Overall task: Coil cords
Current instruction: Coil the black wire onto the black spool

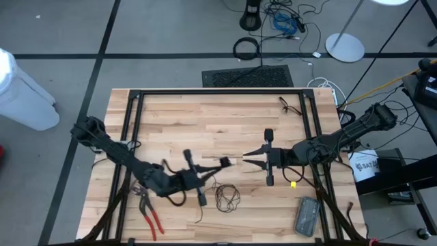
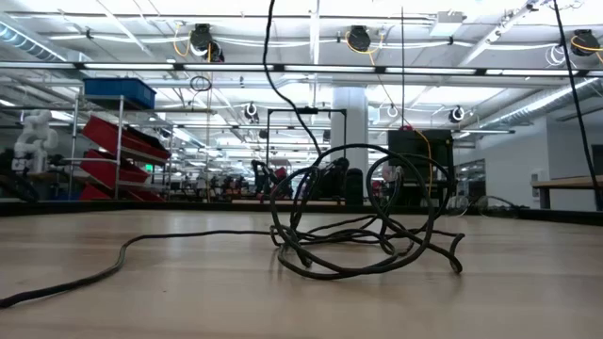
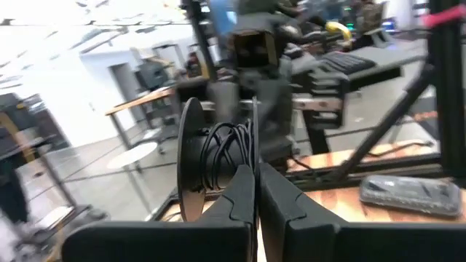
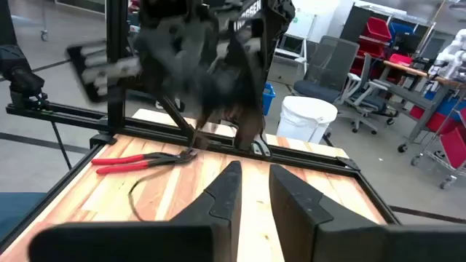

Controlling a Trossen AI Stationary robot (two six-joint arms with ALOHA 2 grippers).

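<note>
The thin black cord lies as a loose tangle (image 1: 227, 197) on the wood table's near middle, also seen in the low view as the tangle (image 2: 367, 226). One strand (image 2: 268, 56) rises from it out of the top of that view. Its small round puck (image 3: 211, 160), with cord wound on it, is held above the table at the tips of my left gripper (image 1: 224, 162), which is shut on it and points level toward the right. Facing it, a little to the right, my right gripper (image 1: 247, 158) stands open, fingers (image 4: 229, 191) apart, with nothing between them. My left gripper pinches the puck at one rim (image 3: 252, 149) with its two fingertips, coming level from the table's left. The fingertips hide the exact place of contact. The puck is lifted clear of the table, standing on edge, with the cord hanging slack down to the tangle.
Red-handled pliers (image 1: 151, 215) lie at the near left of the table. A grey flat device (image 1: 306, 215) lies at the near right. A small black clip-like piece (image 1: 287, 105) sits at the far right. The black frame rails (image 1: 218, 91) border the tabletop.
</note>
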